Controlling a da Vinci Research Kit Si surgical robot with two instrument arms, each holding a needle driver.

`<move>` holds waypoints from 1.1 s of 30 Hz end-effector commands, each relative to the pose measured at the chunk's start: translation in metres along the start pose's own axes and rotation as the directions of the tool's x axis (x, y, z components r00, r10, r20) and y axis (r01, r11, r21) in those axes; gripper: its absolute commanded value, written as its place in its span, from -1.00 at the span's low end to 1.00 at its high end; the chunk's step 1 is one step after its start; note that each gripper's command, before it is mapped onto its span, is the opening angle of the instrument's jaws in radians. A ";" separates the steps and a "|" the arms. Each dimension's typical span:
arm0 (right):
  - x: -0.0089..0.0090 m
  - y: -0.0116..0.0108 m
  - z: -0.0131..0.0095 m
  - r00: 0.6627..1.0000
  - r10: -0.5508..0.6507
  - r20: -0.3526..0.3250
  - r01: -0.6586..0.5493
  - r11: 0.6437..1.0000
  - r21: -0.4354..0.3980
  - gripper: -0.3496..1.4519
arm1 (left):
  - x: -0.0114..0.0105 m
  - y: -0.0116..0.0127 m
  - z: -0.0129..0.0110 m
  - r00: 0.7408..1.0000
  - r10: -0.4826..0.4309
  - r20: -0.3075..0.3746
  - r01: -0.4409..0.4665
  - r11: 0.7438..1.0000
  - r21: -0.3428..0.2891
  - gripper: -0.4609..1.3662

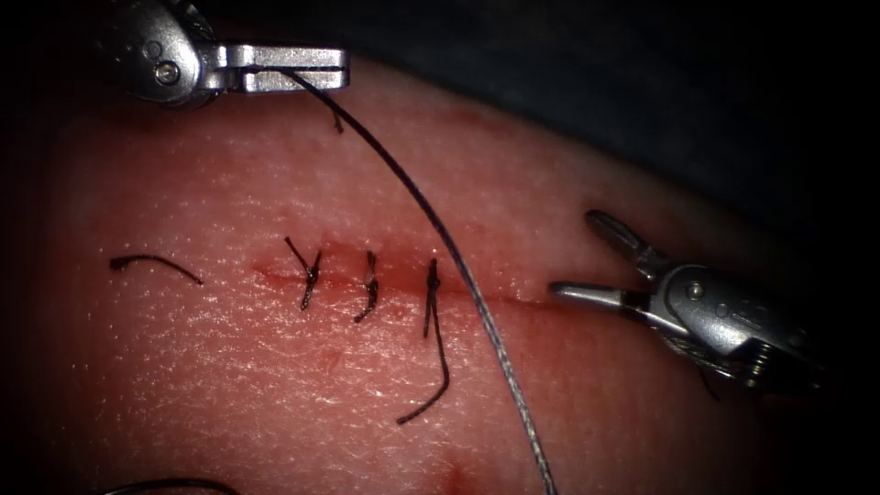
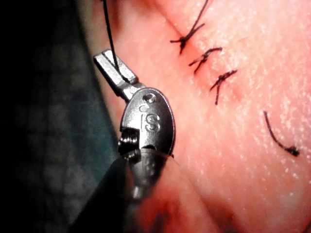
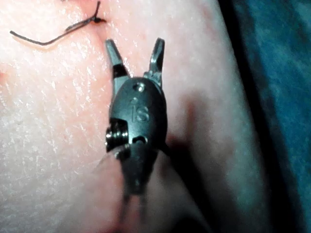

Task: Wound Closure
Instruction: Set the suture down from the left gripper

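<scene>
**Left tool holds the thread; right tool spread wide beside the cut**

Three tied stitches (image 1: 367,284) cross the left and middle stretch of the cut (image 1: 513,301) in the tissue (image 1: 229,385), each with short dark tails; the rightmost stitch trails a longer tail (image 1: 435,367) down and to the left. A loose cut end of thread (image 1: 156,266) lies on the tissue well to the left of the stitches. Red fluid (image 1: 275,272) tints the skin along the cut.

The left tool (image 1: 312,70) sits above the tissue with its jaws clamped on the thread (image 1: 458,266). From the jaws the thread runs in a long arc down and to the right, crossing over the cut just right of the third stitch, between it and the right tool, and leaves the endoscope view at the bottom edge. A short frayed end (image 1: 336,122) hangs just below the jaws.

The right tool (image 1: 587,257) rests at the right end of the cut, jaws parted and holding nothing; the lower jaw lies along the line of the cut, pointing left.

A thin dark curve (image 1: 170,486) at the bottom edge, lower left, is cut off; it may be the needle, but I cannot tell, nor whether it enters the tissue
</scene>
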 end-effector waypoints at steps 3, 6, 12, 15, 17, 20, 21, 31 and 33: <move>0.0001 0.0004 -0.0007 1.000 0.001 0.000 -0.001 1.000 0.008 0.84 | -0.0009 0.0008 0.0019 1.000 0.015 0.018 -0.015 1.000 0.000 -0.88; 0.0004 0.0011 -0.0018 1.000 0.005 0.002 -0.005 1.000 -0.005 0.83 | -0.0018 0.0014 0.0042 0.999 0.020 0.034 -0.020 1.000 0.000 -0.88; 0.0016 0.0040 -0.0068 0.999 0.038 0.001 -0.038 0.998 -0.047 0.82 | -0.0039 0.0025 0.0094 0.998 0.048 0.031 -0.047 0.998 -0.047 -0.88; 0.0027 0.0059 -0.0101 0.998 0.064 -0.011 -0.065 0.994 -0.092 0.81 | -0.0052 0.0037 0.0109 0.997 0.072 0.043 -0.068 0.995 -0.077 -0.88; 0.0036 0.0070 -0.0121 0.998 0.059 -0.016 -0.061 0.992 -0.112 0.79 | -0.0061 0.0044 0.0116 0.996 0.077 0.052 -0.072 0.993 -0.092 -0.88; 0.0055 0.0095 -0.0162 0.998 0.058 -0.036 -0.063 0.985 -0.160 0.79 | -0.0084 0.0061 0.0128 0.995 0.071 0.075 -0.062 0.991 -0.118 -0.88; 0.0061 0.0104 -0.0176 0.998 0.053 -0.043 -0.060 0.983 -0.176 0.80 | -0.0091 0.0066 0.0132 0.994 0.068 0.084 -0.057 0.990 -0.126 -0.88; 0.0106 0.0136 -0.0243 0.995 0.048 -0.092 -0.065 0.980 -0.189 0.83 | -0.0169 0.0130 0.0186 0.986 0.073 0.152 -0.037 0.973 -0.228 -0.88; 0.0112 0.0134 -0.0244 0.994 0.046 -0.099 -0.064 0.980 -0.189 0.84 | -0.0178 0.0137 0.0193 0.985 0.067 0.159 -0.027 0.970 -0.240 -0.88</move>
